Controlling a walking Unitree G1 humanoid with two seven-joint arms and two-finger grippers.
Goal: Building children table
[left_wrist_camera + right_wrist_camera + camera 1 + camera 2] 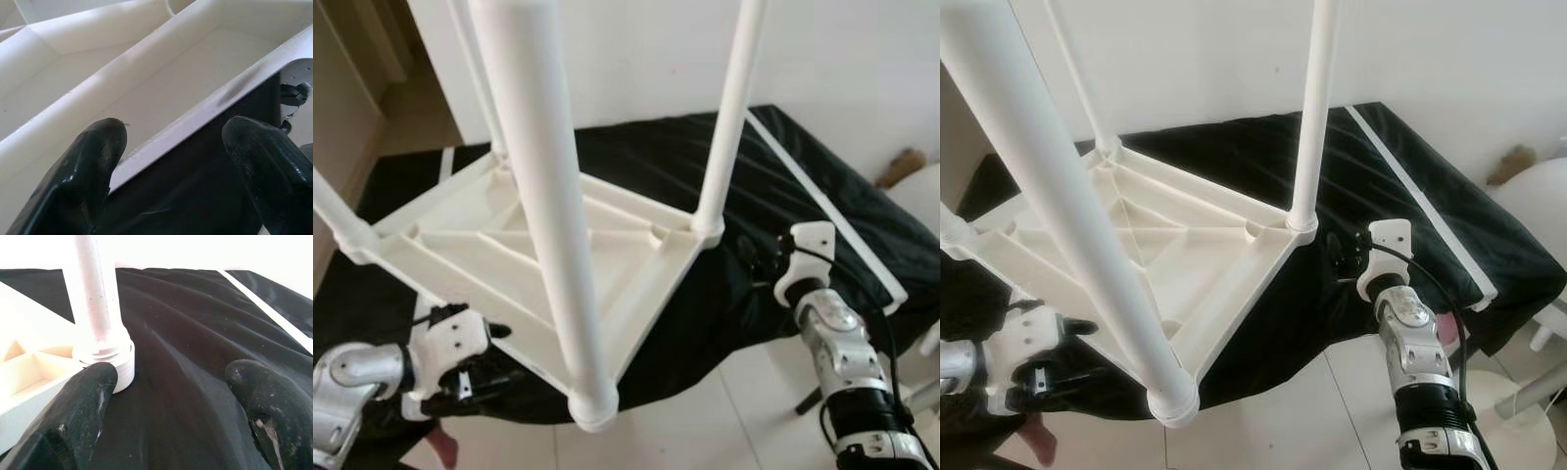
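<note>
Nearest the head camera stood one white leg point(548, 196), rising straight up out of its socket at the near corner of the upturned table point(626, 284). Just behind that corner, low on the robot's left, the left gripper point(475, 377) sat at the table's near edge; in its wrist view the two black fingers point(83, 166) were spread apart, one on either side of the thin white rim point(195, 117), not clenched on it. Ribs and shallow pockets of the underside ran away beyond the rim.

Farther back on the right, the right gripper point(1347, 257) reached in over the black cloth point(842, 215) toward the right-hand corner. Its fingers point(80, 406) were also released, holding nothing, with the base collar of the right leg point(1310, 127) just beside one finger and bare cloth between the two. That leg's long axis ran upright, so it stood square across the line of the fingers, a little to their inner side.

Two more legs rose at the far and left corners, against the pale wall point(636, 59).

By my reading, the right arm was the nearer one to that leg, and any grasp would need the gripper shifted inward so the leg sat between the fingers.
</note>
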